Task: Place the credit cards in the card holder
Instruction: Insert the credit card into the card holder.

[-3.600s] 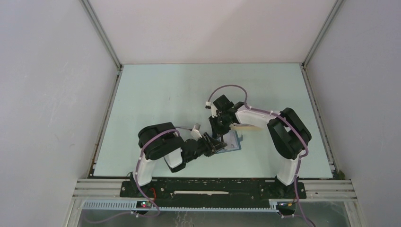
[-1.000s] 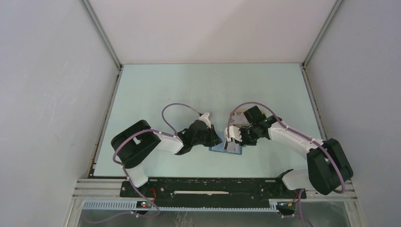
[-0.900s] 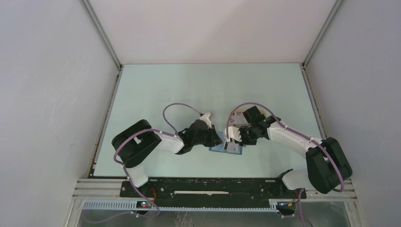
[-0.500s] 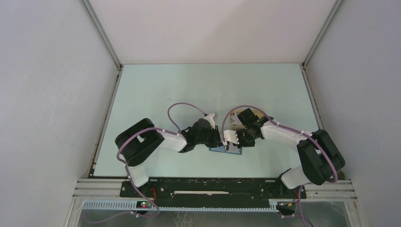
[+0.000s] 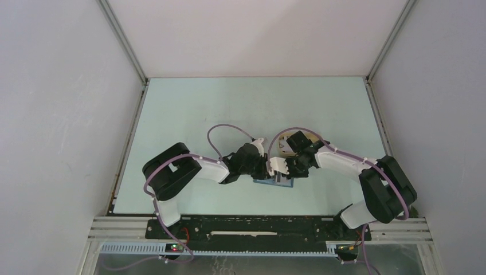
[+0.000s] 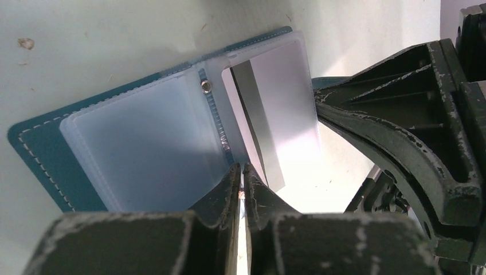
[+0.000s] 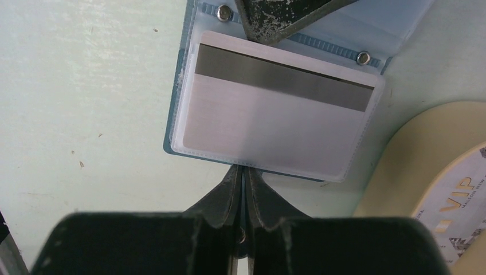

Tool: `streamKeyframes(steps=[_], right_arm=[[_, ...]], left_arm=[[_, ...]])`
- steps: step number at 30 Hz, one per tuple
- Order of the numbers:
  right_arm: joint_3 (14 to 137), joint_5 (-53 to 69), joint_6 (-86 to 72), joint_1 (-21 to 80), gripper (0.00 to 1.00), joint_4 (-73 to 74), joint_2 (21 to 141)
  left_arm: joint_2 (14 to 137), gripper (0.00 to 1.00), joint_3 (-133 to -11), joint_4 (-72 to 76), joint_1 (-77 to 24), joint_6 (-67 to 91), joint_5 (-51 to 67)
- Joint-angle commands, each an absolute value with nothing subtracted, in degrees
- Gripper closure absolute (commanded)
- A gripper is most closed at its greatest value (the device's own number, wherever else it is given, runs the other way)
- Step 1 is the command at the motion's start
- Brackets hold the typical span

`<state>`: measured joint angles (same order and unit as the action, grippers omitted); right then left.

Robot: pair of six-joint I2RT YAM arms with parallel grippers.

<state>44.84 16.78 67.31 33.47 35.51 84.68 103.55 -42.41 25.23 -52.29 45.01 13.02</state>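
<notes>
From above, both arms reach inward over the pale green bench (image 5: pixel 200 114) and meet at the card holder (image 5: pixel 274 183), which lies open near the bench's front edge; the left gripper (image 5: pixel 265 171) comes at it from the left and the right gripper (image 5: pixel 282 175) from the right, the two heads almost touching, and the jaws are too small here to judge. A beige tray (image 5: pixel 305 137) shows just behind the right arm's wrist. In the left wrist view the left jaws are drawn together, only a hairline slit between them, their tips set on the holder's near edge at the fold between its two frosted pockets, by a small metal rivet (image 6: pixel 206 86); whether a sheet is nipped between them I cannot tell. A credit card (image 6: pixel 275 109) with a dark stripe sits in the far pocket, and one of the right gripper's fingers (image 6: pixel 395 143) looms close beside it. In the right wrist view the right jaws are likewise pressed together, their tips touching the near edge of the pocket that holds the striped card, which lies fully inside the clear sleeve. The left gripper's fingertips (image 7: pixel 275 20) press on the spine opposite. The tray stands just right of the holder, with another card (image 7: pixel 453 209), printed VIP, in it.
</notes>
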Motion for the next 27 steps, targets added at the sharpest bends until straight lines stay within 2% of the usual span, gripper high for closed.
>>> streamKeyframes(steps=[1,12,17,19,20,21,22,27], right_arm=[[46.57,20.25,66.59,32.44,0.85,36.49,82.9],[46.7,28.93,67.91,22.84,0.73,41.85,67.67],[49.88,28.23,54.3,17.6,0.71,36.77,60.39],[51.54,31.8,46.96,14.16,0.61,35.58,58.74],[51.84,33.25,41.36,12.45,0.53,33.97,58.14],[51.93,33.33,35.2,11.25,0.39,32.01,57.88],[52.33,34.13,30.24,10.28,0.33,30.42,58.26],[58.57,48.87,21.6,5.7,0.31,34.42,67.06]], left_arm=[[105.14,0.9,-45.42,26.45,-53.0,44.9,14.94],[101.34,0.79,-42.95,26.84,-51.4,43.77,13.21],[96.45,0.77,-40.41,26.68,-50.81,41.71,10.78],[92.9,0.76,-38.76,26.88,-50.5,40.02,9.13],[90.79,0.75,-37.96,27.04,-50.34,38.88,8.25],[88.56,0.73,-37.22,27.23,-50.09,37.68,7.26],[86.05,0.72,-36.7,27.23,-49.95,36.04,6.15],[73.18,0.6,-36.88,25.86,-49.71,24.38,0.45]])
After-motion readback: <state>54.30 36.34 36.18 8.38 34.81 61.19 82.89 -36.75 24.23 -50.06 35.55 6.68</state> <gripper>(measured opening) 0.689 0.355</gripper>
